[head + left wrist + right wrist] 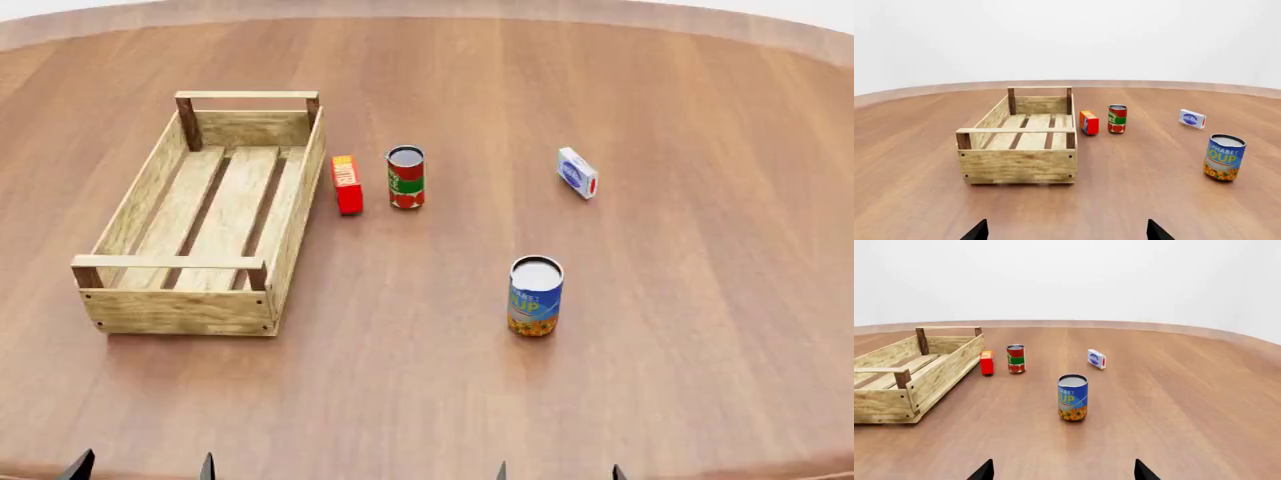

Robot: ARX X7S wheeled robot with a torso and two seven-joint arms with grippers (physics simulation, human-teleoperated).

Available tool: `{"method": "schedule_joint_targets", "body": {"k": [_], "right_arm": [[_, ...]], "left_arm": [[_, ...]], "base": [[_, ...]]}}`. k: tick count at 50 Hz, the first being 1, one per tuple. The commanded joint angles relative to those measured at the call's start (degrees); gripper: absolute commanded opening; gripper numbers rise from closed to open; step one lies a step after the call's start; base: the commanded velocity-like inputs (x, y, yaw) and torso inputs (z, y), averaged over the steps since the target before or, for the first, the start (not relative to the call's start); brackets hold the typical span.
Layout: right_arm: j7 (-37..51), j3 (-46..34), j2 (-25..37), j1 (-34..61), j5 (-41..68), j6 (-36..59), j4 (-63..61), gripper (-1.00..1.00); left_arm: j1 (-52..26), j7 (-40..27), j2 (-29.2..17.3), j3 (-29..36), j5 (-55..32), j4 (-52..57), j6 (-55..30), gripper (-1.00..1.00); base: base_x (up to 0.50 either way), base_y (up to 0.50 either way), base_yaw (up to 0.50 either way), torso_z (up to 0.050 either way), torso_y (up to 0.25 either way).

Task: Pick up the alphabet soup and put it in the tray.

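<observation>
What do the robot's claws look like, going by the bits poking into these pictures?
Very little shows. Each claw appears only as two small, dark, pointed fingertips at the picture's lower edge: the left claw and the right claw. They look black and wedge-shaped. No cables, markings or arm casing are in view, so the rest can't be described.

On the desk (694, 330), the tray (296, 196) lies at the left with a small box (347, 184) just beside its right wall, a second can (406, 177) right of that box, a flat packet (577, 172) farther right, and the alphabet soup (535, 296) upright nearer the robot, well apart from the tray.
</observation>
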Motion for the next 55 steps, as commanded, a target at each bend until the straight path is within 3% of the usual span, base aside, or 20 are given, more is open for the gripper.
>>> {"method": "schedule_joint_targets", "body": {"k": [1,20,55], "right_arm": [[1.1,-1.2,0.8,-1.3,1.4,0.5,-1.3,1.00],[3.1,-4.8,3.8,-1.6,3.0,0.3,-2.2,1.00],[6.1,-7.3,5.9,-0.5,5.2,-0.4,-1.1,1.00]], "left_arm": [[1.0,-0.9,-0.9,1.1,-1.0,1.0,0.4,1.00],[0.9,-3.1,-3.6,4.7,-3.7,0.0,1.4,1.00],[1.3,-5.6,-6.0,7.6,-5.7,0.8,1.3,1.00]], "base": [[0.00,0.00,0.00,0.000,0.000],[0.11,0.12,0.00,0.000,0.000],[0.41,0.31,0.00,0.000,0.000]]}}
